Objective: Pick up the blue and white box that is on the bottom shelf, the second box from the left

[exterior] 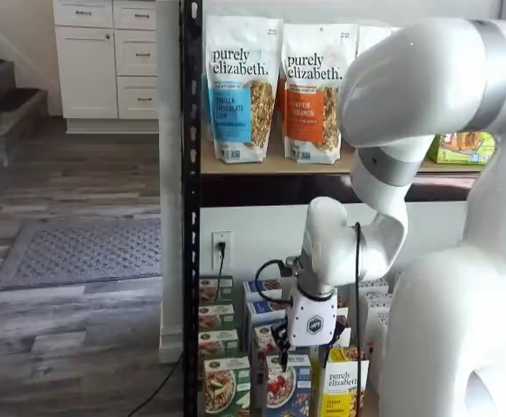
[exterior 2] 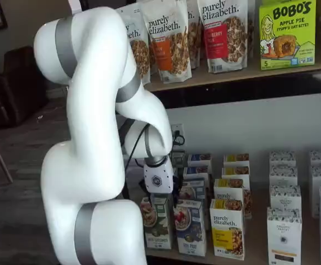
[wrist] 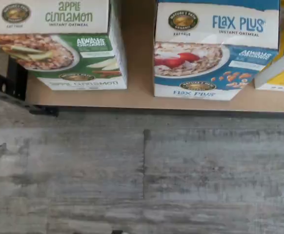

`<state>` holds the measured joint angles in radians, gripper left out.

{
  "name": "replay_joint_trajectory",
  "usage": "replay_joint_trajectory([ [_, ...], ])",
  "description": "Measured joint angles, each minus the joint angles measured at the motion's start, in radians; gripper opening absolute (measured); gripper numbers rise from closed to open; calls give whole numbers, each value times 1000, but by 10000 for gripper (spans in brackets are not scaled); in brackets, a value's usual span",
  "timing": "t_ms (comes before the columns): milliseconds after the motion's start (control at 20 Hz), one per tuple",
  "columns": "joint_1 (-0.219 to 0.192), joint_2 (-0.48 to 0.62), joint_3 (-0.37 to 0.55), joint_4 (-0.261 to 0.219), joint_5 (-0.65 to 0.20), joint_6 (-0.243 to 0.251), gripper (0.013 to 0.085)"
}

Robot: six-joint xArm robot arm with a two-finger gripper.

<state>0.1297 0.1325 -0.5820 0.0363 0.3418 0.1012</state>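
The blue and white box [wrist: 215,51], marked "Flax Plus", stands upright on the bottom shelf [wrist: 139,100], between a green-and-white carton [wrist: 64,46] and a yellow carton [wrist: 283,63]. It shows in both shelf views [exterior: 288,387] [exterior 2: 190,227]. My gripper [exterior: 303,349] hangs just above and in front of the blue box, not touching it. Its two black fingers [exterior: 281,340] show a gap between them, with nothing held. In a shelf view its white body [exterior 2: 158,180] sits over the front row of cartons.
More rows of small cartons [exterior 2: 284,199] stand behind and to the right on the same shelf. Granola bags [exterior: 240,87] and Bobo's boxes stand on the upper shelf. A black rack post [exterior: 189,208] stands at the left. Grey wood floor [wrist: 142,175] lies before the shelf.
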Motion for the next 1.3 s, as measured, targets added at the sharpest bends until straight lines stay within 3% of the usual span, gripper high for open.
replay_joint_trajectory([
  [400, -13, 98, -51, -72, -68, 54, 850],
  [950, -27, 238, -150, -59, -121, 27, 850],
  [1300, -49, 325, -231, -128, -135, 72, 850],
])
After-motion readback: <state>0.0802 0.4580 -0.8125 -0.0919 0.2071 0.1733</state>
